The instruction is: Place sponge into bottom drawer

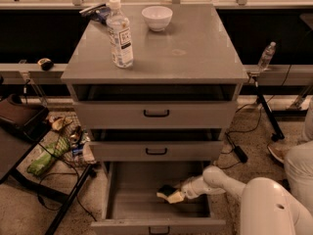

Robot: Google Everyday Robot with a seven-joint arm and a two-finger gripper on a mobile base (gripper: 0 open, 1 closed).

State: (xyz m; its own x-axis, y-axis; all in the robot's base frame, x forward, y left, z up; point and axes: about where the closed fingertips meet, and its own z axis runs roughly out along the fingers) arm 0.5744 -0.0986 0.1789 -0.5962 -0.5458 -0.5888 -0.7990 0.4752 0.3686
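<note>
The bottom drawer (122, 199) is pulled out at the foot of the grey cabinet, its tray showing. My gripper (172, 194) reaches in from the right, low over the tray's middle right. It is opening around the sponge (168, 194), a small yellow piece with a dark top that sticks out to the left of the fingers. The sponge sits just above or on the drawer floor; I cannot tell which. My white arm (220, 180) runs in over the drawer's right wall.
The two upper drawers (156, 114) are closed. On the cabinet top stand a water bottle (120, 33) and a white bowl (157, 17). A dark stand (29, 146) and floor clutter (49, 155) lie to the left; cables (244, 141) and a bottle (266, 57) to the right.
</note>
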